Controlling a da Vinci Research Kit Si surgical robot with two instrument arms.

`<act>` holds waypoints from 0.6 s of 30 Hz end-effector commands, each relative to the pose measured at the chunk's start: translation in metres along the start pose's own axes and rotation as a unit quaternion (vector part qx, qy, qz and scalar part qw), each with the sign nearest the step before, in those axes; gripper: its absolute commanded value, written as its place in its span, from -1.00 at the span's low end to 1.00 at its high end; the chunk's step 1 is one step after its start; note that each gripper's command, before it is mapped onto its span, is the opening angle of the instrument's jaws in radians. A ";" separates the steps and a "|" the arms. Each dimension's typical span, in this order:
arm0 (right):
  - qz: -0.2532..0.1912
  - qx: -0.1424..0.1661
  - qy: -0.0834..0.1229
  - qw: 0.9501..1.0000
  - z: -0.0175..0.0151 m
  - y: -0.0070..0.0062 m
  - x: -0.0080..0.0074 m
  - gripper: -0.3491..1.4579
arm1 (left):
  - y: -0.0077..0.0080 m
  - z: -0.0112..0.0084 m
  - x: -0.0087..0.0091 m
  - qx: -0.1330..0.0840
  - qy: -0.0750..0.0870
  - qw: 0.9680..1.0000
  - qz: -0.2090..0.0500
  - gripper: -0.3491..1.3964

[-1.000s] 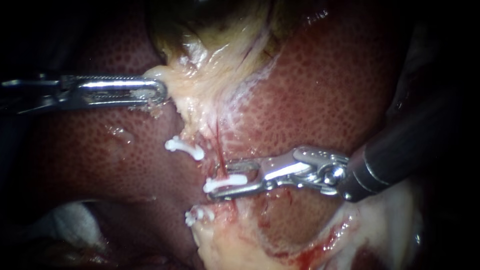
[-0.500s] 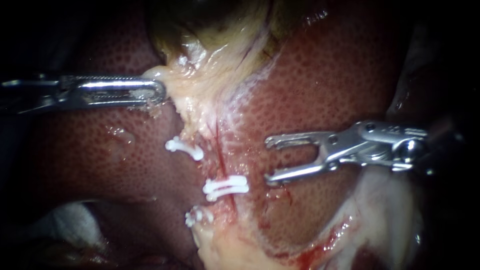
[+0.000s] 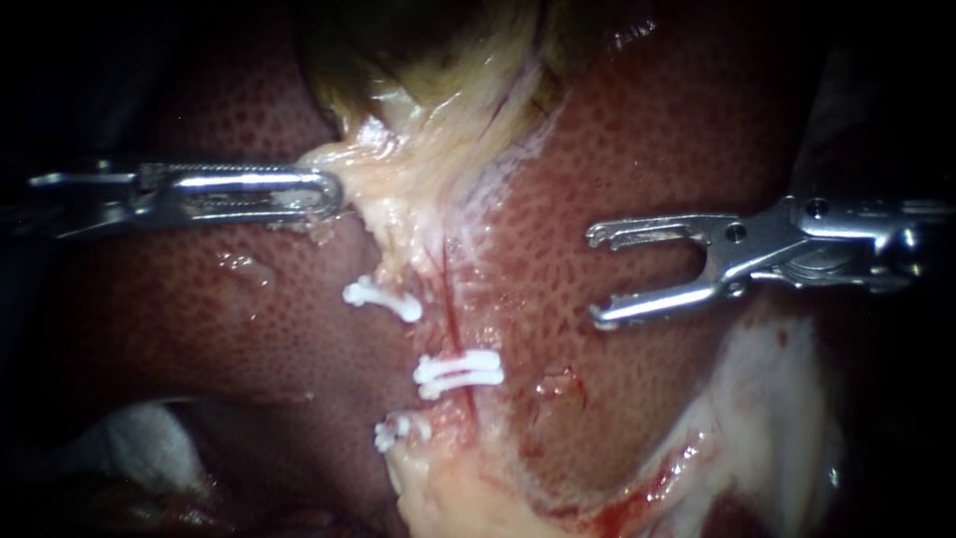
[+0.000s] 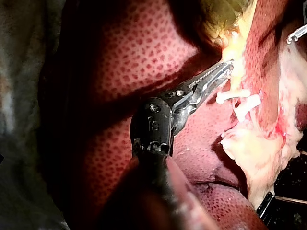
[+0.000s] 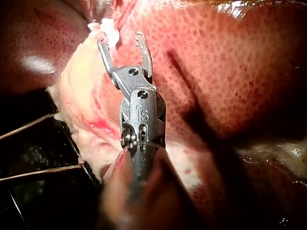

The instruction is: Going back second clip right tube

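1. Middle clip (image 3: 458,371): sits across reddish tube (image 3: 448,317), between upper clip (image 3: 381,299) and lower clip (image 3: 398,430); long axis crosswise to tube.
2. R instrument (image 3: 596,277): jaws apart, empty, up-right of middle clip, well clear; nearer than L.
3. L instrument (image 3: 334,194): jaws clamped on pale tissue (image 3: 398,199), up-left of middle clip.
4. Judgement: R's exit path leads away from middle clip, unobstructed.
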 end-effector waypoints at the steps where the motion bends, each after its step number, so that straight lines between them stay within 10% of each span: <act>1: 0.000 0.000 0.000 1.000 0.0001 0.0000 -0.0001 -0.07 | -0.0002 0.0006 -0.0003 0.000 -0.004 1.000 0.001 -1.00; 18: 0.000 -0.001 0.000 1.000 0.0003 -0.0002 -0.0002 -0.06 | -0.0022 0.0072 -0.0028 -0.004 -0.023 1.000 0.011 -1.00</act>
